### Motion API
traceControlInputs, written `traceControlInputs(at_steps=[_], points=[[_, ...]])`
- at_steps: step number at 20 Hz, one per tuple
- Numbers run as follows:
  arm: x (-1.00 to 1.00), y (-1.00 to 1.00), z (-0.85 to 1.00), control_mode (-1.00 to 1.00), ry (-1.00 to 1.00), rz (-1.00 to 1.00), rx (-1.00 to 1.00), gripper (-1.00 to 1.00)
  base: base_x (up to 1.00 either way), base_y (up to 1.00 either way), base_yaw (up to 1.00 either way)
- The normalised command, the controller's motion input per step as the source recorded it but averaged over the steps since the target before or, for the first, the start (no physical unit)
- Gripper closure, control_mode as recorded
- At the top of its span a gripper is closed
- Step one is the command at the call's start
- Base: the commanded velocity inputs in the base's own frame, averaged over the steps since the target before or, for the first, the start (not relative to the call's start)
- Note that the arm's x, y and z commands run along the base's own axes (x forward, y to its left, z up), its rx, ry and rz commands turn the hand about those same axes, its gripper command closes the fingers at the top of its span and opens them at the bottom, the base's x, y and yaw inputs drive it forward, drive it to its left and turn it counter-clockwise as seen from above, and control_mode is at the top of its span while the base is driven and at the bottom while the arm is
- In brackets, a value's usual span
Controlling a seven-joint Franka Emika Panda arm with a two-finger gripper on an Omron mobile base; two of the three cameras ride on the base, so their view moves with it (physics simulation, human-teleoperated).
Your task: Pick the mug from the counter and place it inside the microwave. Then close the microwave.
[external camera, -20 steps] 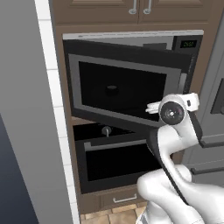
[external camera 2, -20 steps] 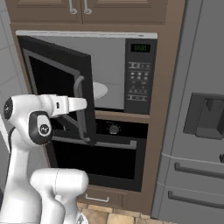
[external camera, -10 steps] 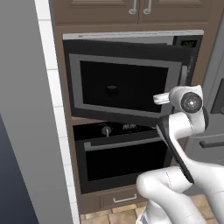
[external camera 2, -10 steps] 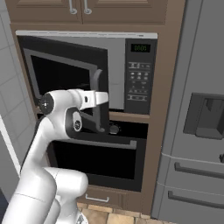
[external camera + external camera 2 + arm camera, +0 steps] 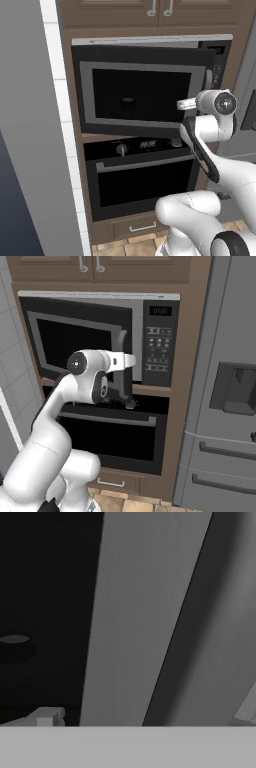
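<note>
The microwave is built into the wooden cabinet wall, with its keypad on the right side. Its dark window door stands only slightly ajar, and the vertical bar handle is close to the keypad. A dim squat shape behind the glass is the mug, also seen as a dark round form, the mug, in the hand view. My gripper is open and empty, right against the door's steel frame near the handle. The counter is out of view.
A black oven with knobs and a horizontal handle sits directly under the microwave. A grey refrigerator stands to the right. A tiled wall end juts out on the left, and wooden cupboards hang above.
The microwave door has swung from about half open to nearly shut, with my hand travelling with it toward the keypad side. The jaws stayed wide.
</note>
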Motion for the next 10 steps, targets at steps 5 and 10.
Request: traceControlInputs(at_steps=[5,10], points=[[0.50,0.00,0.00,-1.00,0.04,0.03,0.06,-1.00,0.00,0.00,0.00],[0.46,0.00,0.00,-1.00,0.03,0.03,0.04,-1.00,0.00,0.00,0.00]])
